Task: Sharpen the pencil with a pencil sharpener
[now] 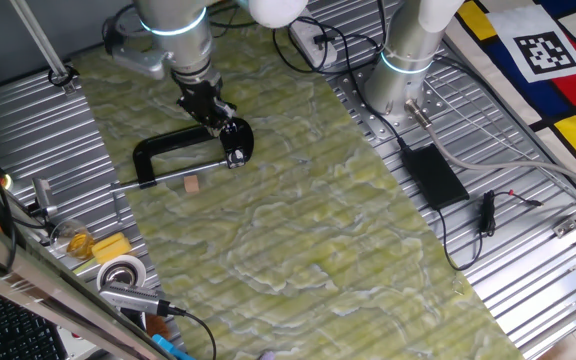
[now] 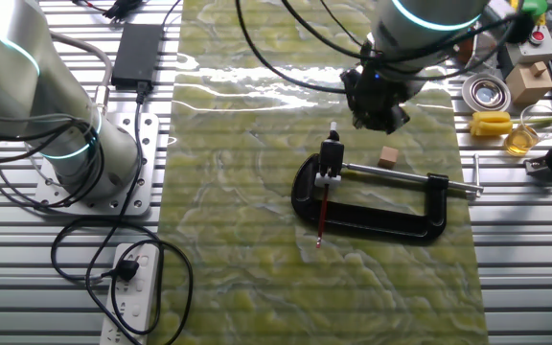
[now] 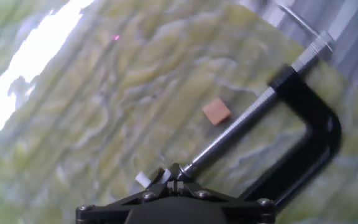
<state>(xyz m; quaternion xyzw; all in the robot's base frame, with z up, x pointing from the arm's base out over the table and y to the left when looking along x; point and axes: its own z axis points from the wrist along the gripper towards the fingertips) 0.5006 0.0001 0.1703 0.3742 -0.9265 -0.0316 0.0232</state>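
Found black C-shaped clamp [image 2: 381,218] lying flat on green mat [image 2: 238,240], screw rod run in toward a small black-and-white block [image 2: 331,158] pinched at its head; judged that block to be the sharpener, fixed for the work. Found the pencil [image 2: 322,213] as a thin dark-reddish stick in the other fixed view, one end at the sharpener, the rest laid across the clamp opening and over the spine, far end resting on the mat. Could not confirm tip seated in the sharpener hole: too small to tell. Located gripper [image 2: 379,113] above the mat just beyond the clamp head, near the sharpener, apart from the pencil and carrying nothing visible. Could not tell jaw state, released or clenched, from any view; hand view showed only the finger base. Noted small tan block [image 2: 388,156] loose beside the screw rod. Saw no shavings. Judged setup done, sharpening itself outstanding: pencil to be grasped, pressed in and turned
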